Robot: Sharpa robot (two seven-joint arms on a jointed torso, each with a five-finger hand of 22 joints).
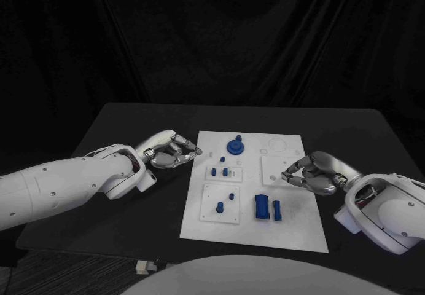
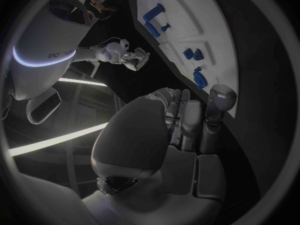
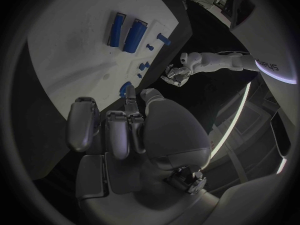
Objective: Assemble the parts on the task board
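Note:
The white task board (image 1: 257, 227) lies mid-table. On it are a round blue knob (image 1: 236, 146), small blue pieces (image 1: 222, 171), two short pegs (image 1: 231, 196) and two upright blue blocks (image 1: 263, 206) side by side. My left hand (image 1: 171, 151) hovers over the black table just off the board's left edge, with its fingers curled in and nothing visible in them. My right hand (image 1: 310, 174) is over the board's right part, also curled with nothing in it. The right wrist view shows the blocks (image 3: 125, 31) and the knob (image 3: 125, 89) beyond the curled right hand (image 3: 125, 130).
The black table (image 1: 132, 123) extends around the board on all sides. In the left wrist view the board (image 2: 187, 20) runs past the left hand (image 2: 181, 120), with my right hand (image 2: 134, 58) across it.

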